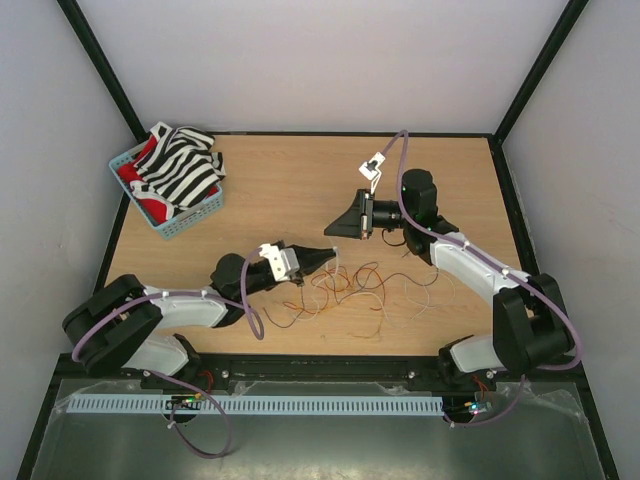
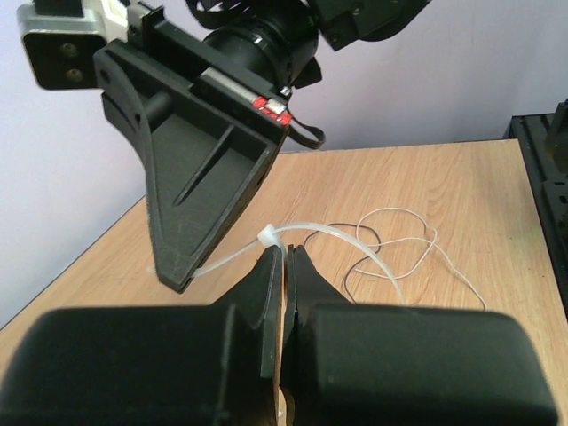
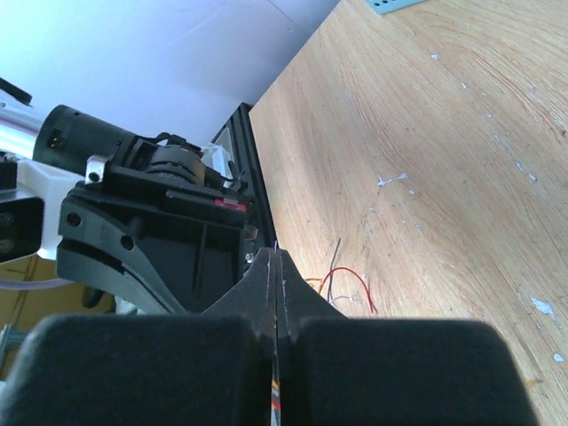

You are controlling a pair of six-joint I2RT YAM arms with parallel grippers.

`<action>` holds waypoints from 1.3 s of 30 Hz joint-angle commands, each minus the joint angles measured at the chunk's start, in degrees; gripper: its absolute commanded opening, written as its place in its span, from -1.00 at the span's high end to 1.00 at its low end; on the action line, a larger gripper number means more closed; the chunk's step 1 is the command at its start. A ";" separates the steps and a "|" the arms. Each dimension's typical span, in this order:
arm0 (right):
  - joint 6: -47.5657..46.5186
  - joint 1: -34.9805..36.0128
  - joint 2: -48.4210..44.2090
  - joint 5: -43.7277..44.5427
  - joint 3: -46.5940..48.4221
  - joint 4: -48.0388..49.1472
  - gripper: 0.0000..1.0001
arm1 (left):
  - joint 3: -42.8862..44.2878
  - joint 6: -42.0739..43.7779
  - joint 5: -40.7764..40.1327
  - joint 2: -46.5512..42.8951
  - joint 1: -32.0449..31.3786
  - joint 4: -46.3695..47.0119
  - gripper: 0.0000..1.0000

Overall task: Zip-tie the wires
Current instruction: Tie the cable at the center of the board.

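- The left gripper (image 2: 284,256) is pinched shut on the zip tie (image 2: 269,237), just under its looped head.
- The right gripper (image 3: 277,257) is closed tight; the strip's tail reaches its tip.
- The wires (image 1: 352,290) sprawl on the table (image 1: 270,190) well below both tips.

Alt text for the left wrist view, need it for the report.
The left gripper, shut, appears to pinch the zip tie just below its head, the strip looping right over the wooden table. The right gripper hangs above left; pale wires lie behind.
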 commanded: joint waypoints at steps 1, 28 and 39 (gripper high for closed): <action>-3.15 -1.20 2.19 4.46 2.60 -0.14 1.00 | 0.09 -0.19 4.60 -0.70 -2.40 3.89 1.00; -4.87 -6.23 -8.40 1.59 1.34 -5.33 -0.22 | -0.73 -4.71 3.53 2.51 0.21 3.89 1.00; -2.84 -5.14 -12.05 -1.94 -5.38 -5.67 -0.41 | 0.51 -6.85 4.76 3.14 1.29 3.89 1.00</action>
